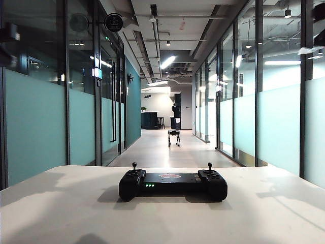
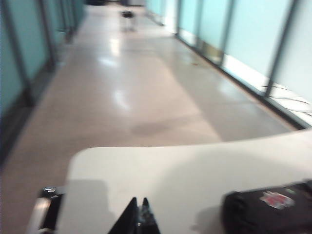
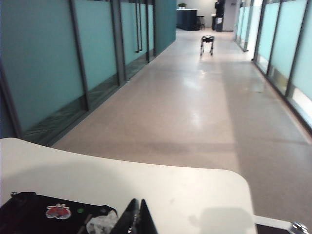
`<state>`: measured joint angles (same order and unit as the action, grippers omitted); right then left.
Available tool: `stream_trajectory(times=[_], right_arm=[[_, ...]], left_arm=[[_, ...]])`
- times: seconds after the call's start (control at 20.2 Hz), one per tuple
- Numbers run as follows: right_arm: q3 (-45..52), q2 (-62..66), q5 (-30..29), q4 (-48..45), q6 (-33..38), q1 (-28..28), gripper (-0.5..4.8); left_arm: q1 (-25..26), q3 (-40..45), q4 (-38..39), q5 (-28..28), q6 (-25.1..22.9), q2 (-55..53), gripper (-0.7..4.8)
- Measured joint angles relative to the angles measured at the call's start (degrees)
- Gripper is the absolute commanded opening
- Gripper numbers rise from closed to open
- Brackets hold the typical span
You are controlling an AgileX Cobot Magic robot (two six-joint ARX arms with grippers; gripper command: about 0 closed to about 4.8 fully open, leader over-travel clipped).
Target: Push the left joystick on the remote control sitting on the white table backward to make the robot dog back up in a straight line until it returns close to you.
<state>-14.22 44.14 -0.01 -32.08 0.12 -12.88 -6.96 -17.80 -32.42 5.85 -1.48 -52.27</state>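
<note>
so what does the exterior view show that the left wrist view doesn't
Only the exterior view shows the whole remote control with both sticks, including the left joystick, and its green lights; both grippers just show at its side edges. Only the left wrist view shows the left gripper up close, its fingertips together, over the white table and beside one end of the remote control. Both show the table, the glass-walled corridor and the robot dog far down it, blurred in the wrist view.

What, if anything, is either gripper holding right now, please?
Nothing. The left gripper and right gripper are both shut and empty above the white table, near the remote control.
</note>
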Motion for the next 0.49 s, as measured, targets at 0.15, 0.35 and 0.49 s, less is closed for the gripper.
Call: stream_trajectory(times=[0.15, 0.35, 0.49], right_arm=[[0.0, 3.76, -0.11, -3.15, 0.0, -0.85, -0.05], [0.0, 8.46, -0.15, -5.84, 0.0, -1.44, -0.05], [0.0, 12.0, -1.18, -7.3, 0.0, -1.42, -0.05]], left_arm=[[0.0, -0.48, -0.92, 2.71, 0.0, -2.45, -0.05], [-0.07, -0.46, -1.2, 5.44, 0.0, -3.63, -0.05], [-0.09, -0.46, -1.22, 5.57, 0.0, -3.69, -0.05]])
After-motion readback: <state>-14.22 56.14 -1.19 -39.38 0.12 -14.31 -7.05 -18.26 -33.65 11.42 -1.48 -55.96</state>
